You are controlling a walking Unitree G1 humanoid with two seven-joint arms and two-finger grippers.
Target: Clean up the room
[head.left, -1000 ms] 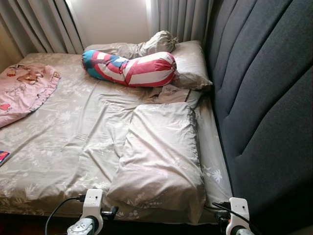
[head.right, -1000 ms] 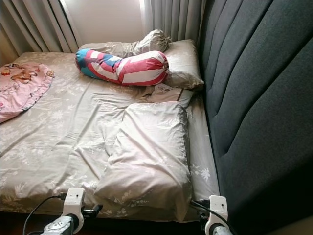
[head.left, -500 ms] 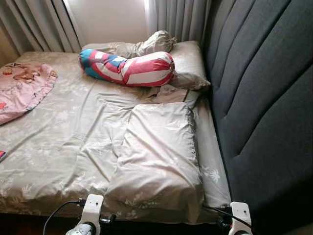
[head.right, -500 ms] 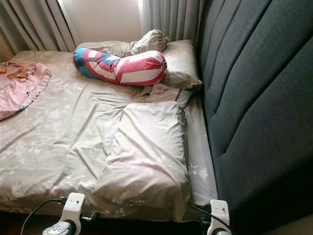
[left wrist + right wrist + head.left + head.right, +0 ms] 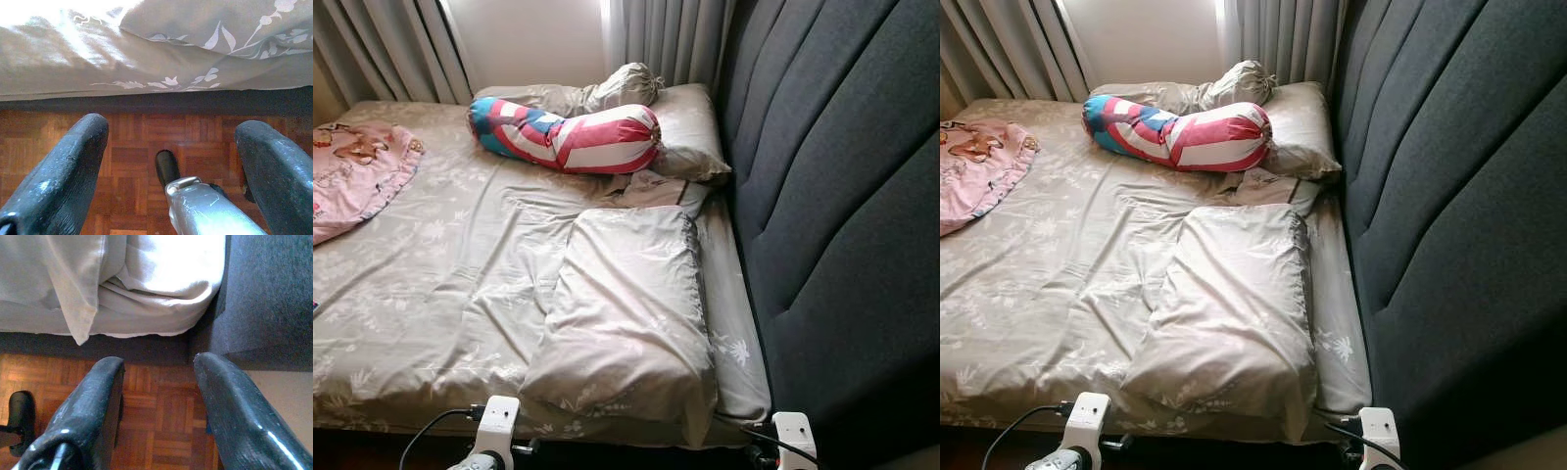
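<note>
Left eye view: a beige pillow (image 5: pixel 628 313) lies on the bed (image 5: pixel 421 274), ahead of both low arms.
Left wrist view: the left pincer (image 5: pixel 171 161) hangs released above the parquet floor (image 5: pixel 132 142).
Right wrist view: the right pincer (image 5: pixel 159 406) hangs released, the bed's edge just beyond.

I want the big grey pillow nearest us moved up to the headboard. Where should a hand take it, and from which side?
Take the grey pillow by its near short edge, which overhangs the side edge of the bed right in front of the robot. Coming from below and in front looks easiest: both the left hand and right hand hang open just beneath it, and that corner droops free, so fingers could likely pinch it.
</note>
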